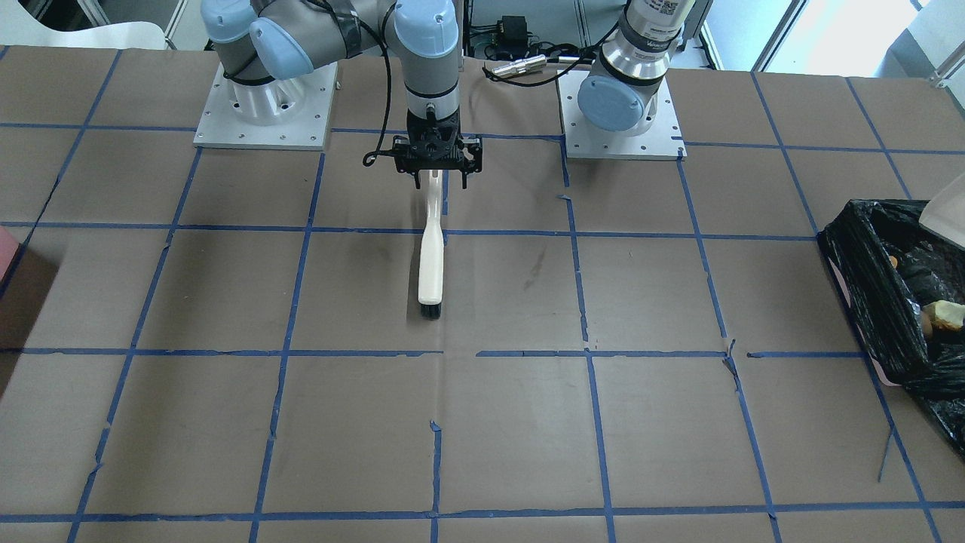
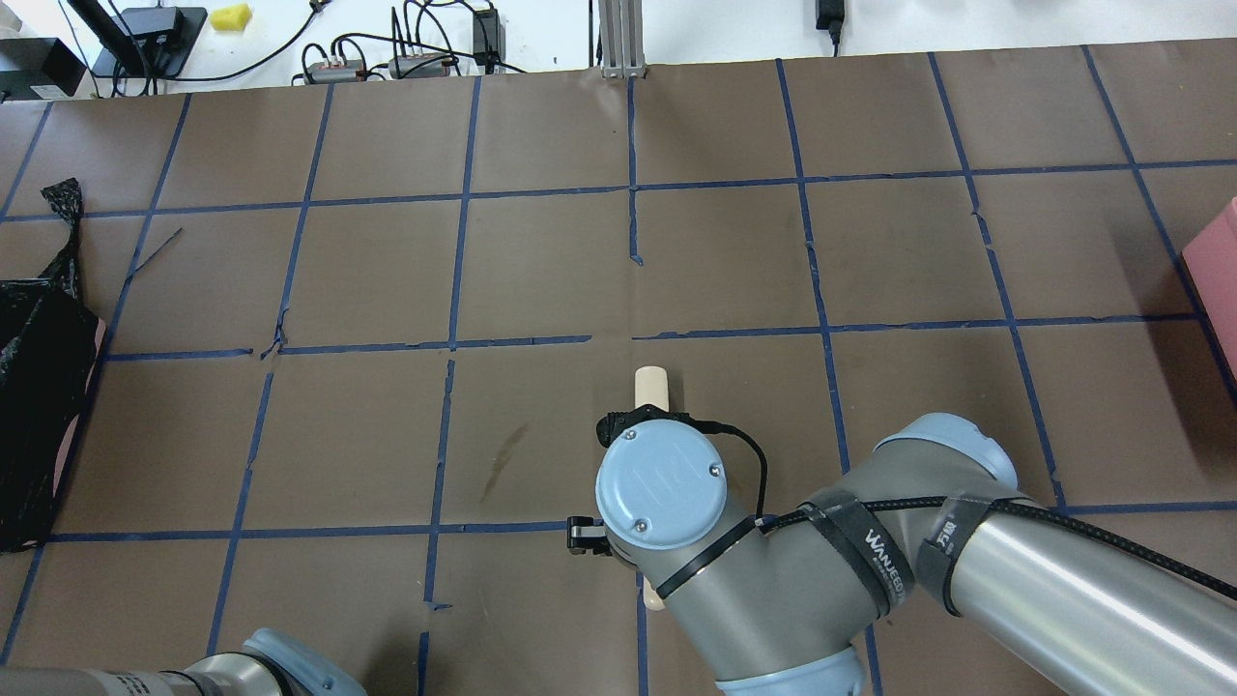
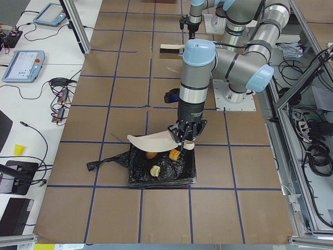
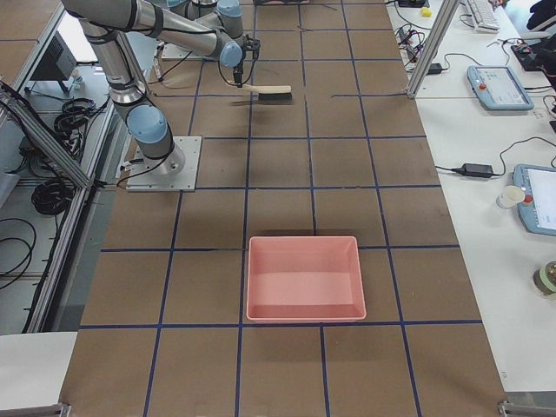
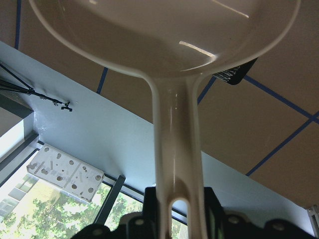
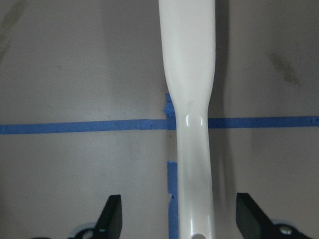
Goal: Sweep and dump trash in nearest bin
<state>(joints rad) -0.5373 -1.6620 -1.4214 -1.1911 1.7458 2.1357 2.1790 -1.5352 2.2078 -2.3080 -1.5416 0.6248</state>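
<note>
My left gripper [image 3: 183, 139] is shut on the handle of a cream dustpan [image 3: 153, 140] and holds it tilted over the bin [image 3: 161, 169], which is lined with a black bag. Several yellow and orange scraps [image 3: 154, 170] lie in the bin. The left wrist view shows the dustpan [image 5: 164, 45] with its handle between the fingers [image 5: 149, 196]. My right gripper [image 1: 439, 179] stands open over the handle of a cream brush [image 1: 430, 256] lying on the table. The right wrist view shows the fingers [image 6: 112, 219] wide apart on either side of the brush handle [image 6: 192, 124].
The bin [image 1: 882, 294] sits at the table's end on my left. A pink tray [image 4: 304, 278] sits at the opposite end. Brown table with blue tape grid [image 1: 588, 354]. Cables and boxes lie beyond the far edge [image 2: 387, 58].
</note>
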